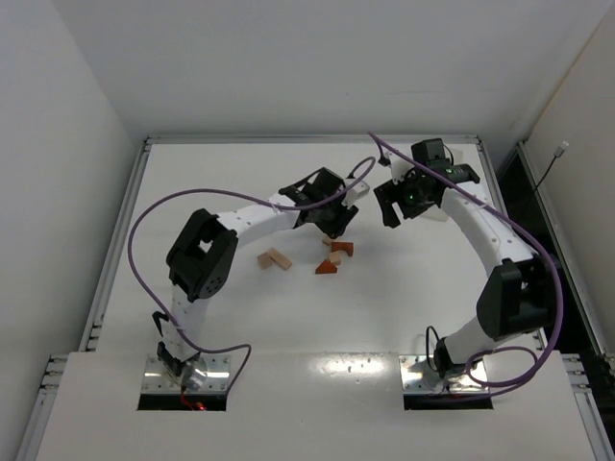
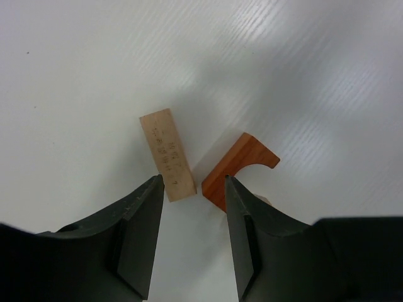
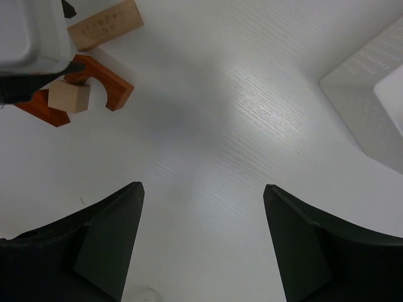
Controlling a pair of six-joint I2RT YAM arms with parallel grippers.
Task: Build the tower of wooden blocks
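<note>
Left hand point(image 2: 194, 184) hovers near tan block point(image 2: 167, 154); arch point(image 2: 238, 165) beside.

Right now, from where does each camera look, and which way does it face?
Top external: fixed above and behind, facing down at the table; the left arm and right arm show whole.
Left wrist: on the left arm, facing down past the open left gripper at a tan block and an arch block.
Right wrist: facing down past the right gripper at the table, white tray at right.
Shared: both wrist views show the arch block.
</note>
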